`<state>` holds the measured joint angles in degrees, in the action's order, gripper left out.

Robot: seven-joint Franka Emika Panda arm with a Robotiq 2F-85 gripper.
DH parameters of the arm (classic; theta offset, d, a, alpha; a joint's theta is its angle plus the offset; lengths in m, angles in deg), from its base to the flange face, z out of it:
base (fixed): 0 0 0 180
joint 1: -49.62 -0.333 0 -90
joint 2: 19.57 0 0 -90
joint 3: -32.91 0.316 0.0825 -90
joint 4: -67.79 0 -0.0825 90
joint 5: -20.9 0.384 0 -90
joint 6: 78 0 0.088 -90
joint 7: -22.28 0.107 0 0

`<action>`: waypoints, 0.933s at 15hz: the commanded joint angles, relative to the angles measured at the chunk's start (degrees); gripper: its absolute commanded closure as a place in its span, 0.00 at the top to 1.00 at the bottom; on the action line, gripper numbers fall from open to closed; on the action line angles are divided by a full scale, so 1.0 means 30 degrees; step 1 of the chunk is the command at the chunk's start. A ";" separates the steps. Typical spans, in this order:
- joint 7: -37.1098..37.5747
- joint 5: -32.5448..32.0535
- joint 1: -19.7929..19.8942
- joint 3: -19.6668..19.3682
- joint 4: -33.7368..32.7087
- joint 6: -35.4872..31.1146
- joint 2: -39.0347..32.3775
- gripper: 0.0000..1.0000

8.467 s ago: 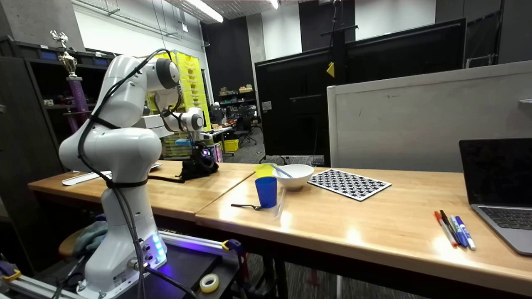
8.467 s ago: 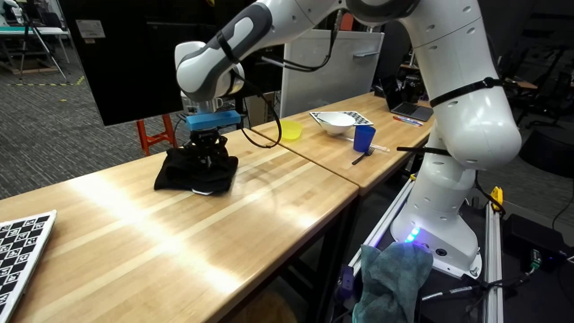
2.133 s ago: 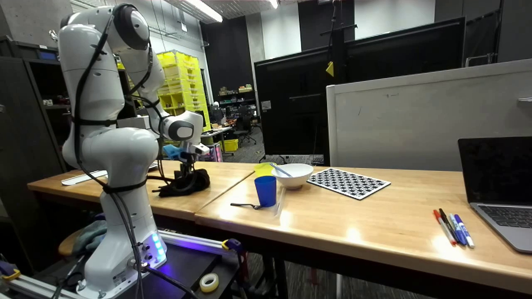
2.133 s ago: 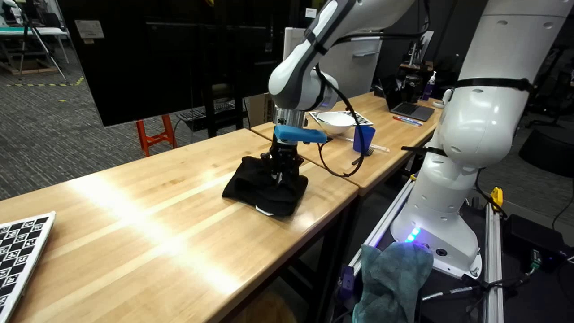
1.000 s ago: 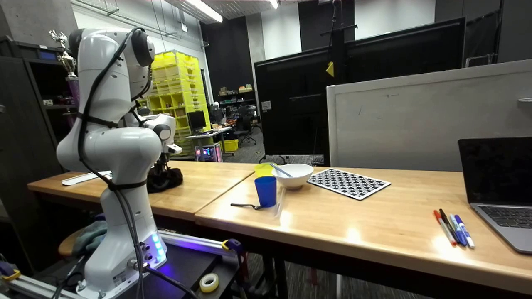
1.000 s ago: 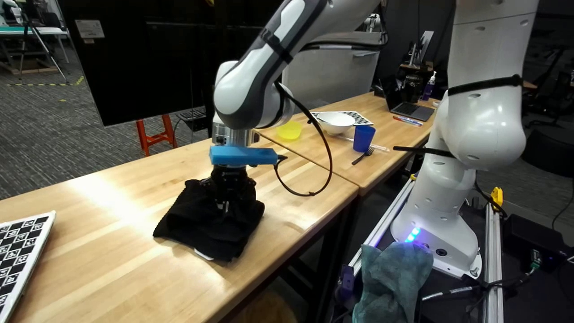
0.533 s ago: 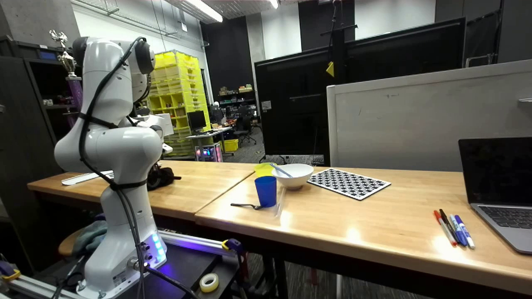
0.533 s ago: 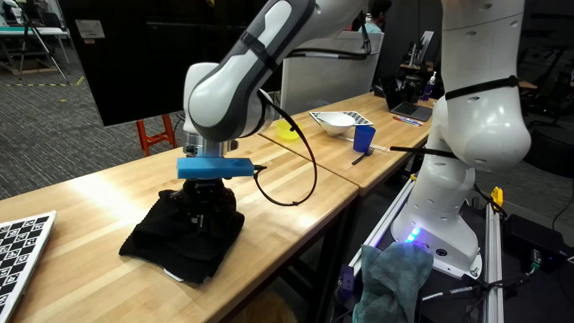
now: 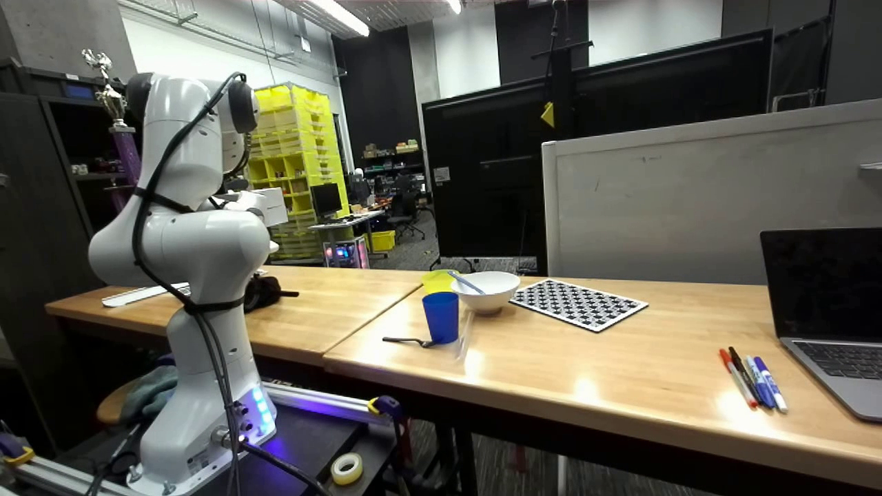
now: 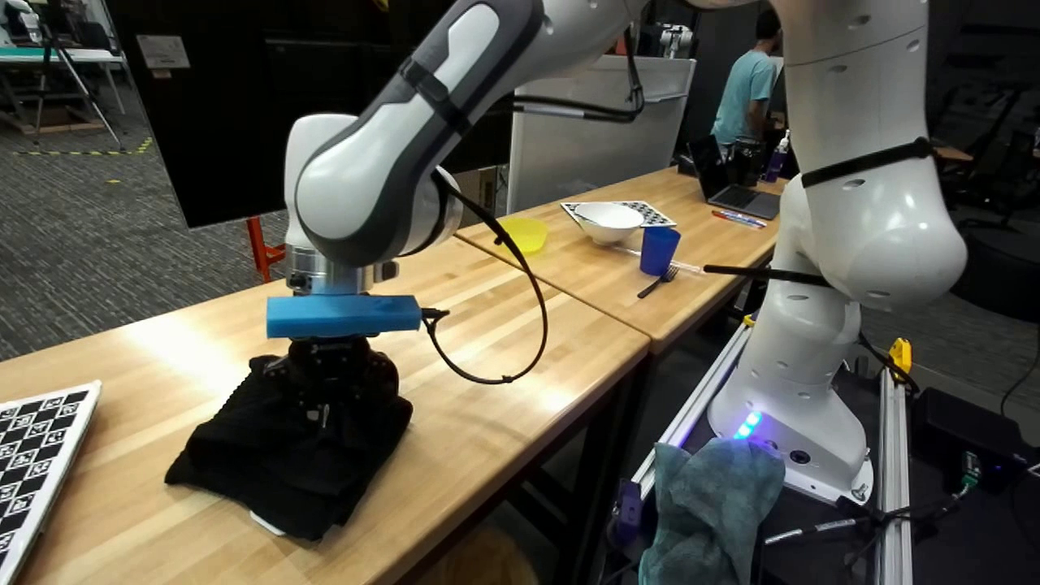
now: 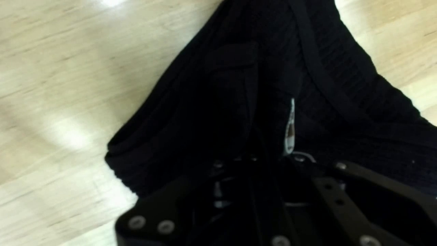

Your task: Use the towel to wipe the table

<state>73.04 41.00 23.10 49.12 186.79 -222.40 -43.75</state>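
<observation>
"Wrist view: the towel is nearly black and swallows every detail. What can you make out?"

"Not the tips of the claw; they're lost in the folds. It's clamped together with a pinch of towel in its grip. In an exterior view the arm blocks most of both, and where claw gives way to towel I can't tell."

"What's under it?"

"The table, smooth pale-brown wood with a shine on it. Across the seam, a second table carries a yellow dish, a white bowl, a blue cup and a fork. A laptop sits toward its far end, and someone in a teal shirt stands beyond, turned away."

"Any room?"

"To the far right, bare wood runs to the seam, a cable looping over it. On the left, a checkered board, cut off at the side, leaves a narrower strip. The table's near-right edge lies close, a band of wood between; its near end is out of sight."
</observation>
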 commanded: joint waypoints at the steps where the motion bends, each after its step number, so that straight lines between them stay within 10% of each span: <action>1: 0.0856 -0.0816 -0.0646 -0.0151 -0.1488 0.0363 -0.1706 0.03; 14: 0.1907 -0.2776 -0.2480 -0.0222 -0.5239 0.2467 -0.3525 0.03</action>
<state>76.96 34.24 17.88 48.95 174.59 -215.93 -50.64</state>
